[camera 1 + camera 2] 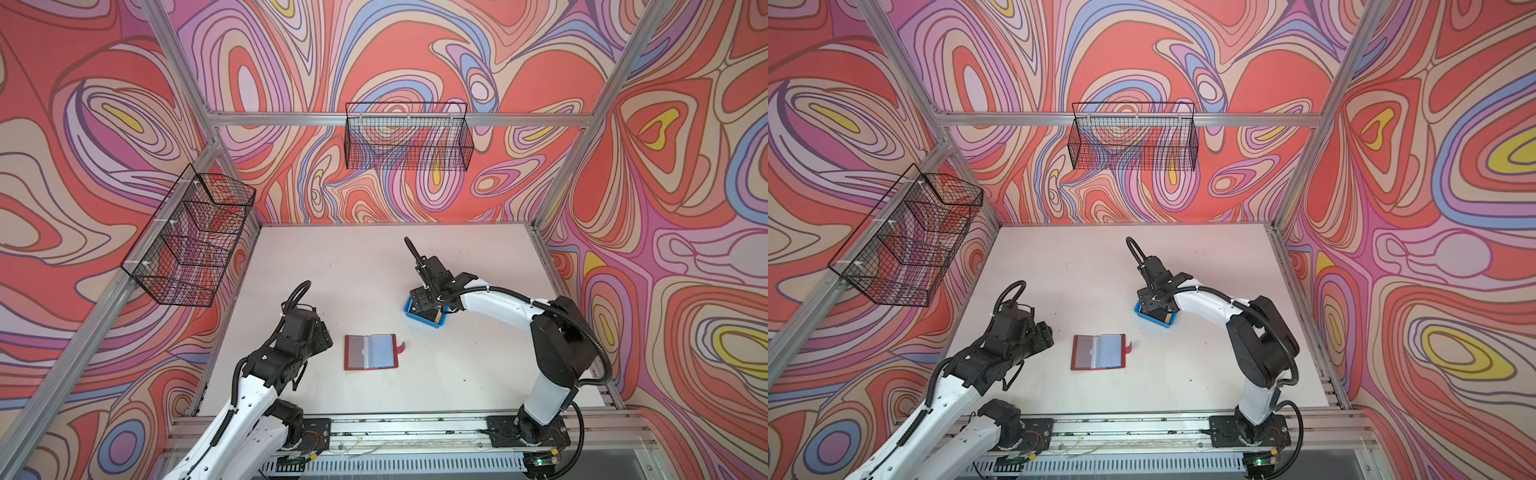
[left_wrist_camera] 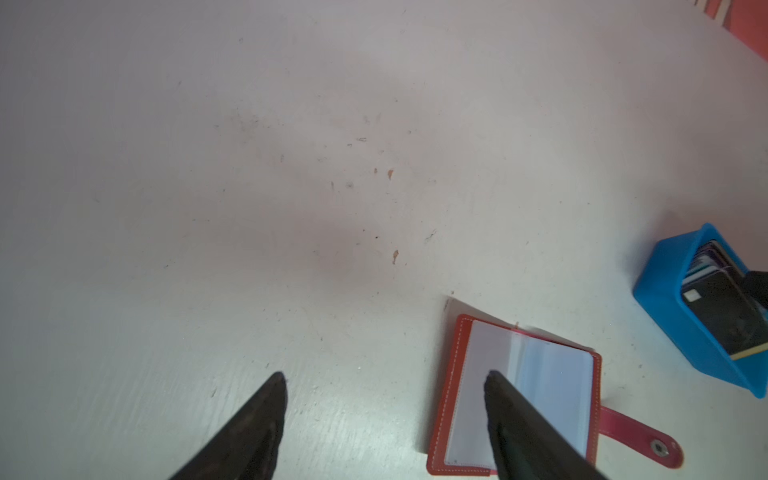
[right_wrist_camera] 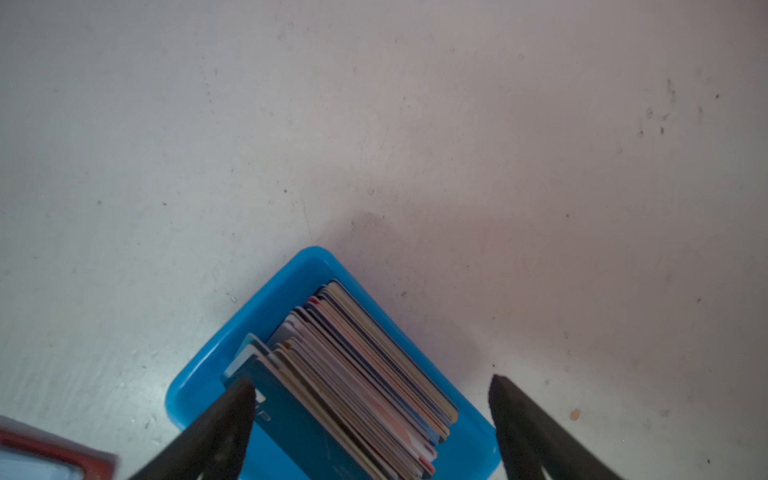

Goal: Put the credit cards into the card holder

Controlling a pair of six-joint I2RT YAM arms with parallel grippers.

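White table (image 1: 332,266): my left gripper (image 2: 385,375) stands apart, left of the open card holder (image 1: 371,352); right gripper (image 3: 372,381), also apart, over cards (image 3: 353,332) in blue tray (image 3: 253,316).

One card holder (image 1: 371,352), one tray (image 1: 422,323) (blue), two wire baskets (image 1: 189,237) (image 1: 409,139).

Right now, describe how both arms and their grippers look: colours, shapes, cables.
The left arm and right arm match: white link shells joined by black joint housings, each trailed by a black ribbed cable hose. The left gripper and right gripper carry black fingers tapering to narrow tips. No markings are legible.
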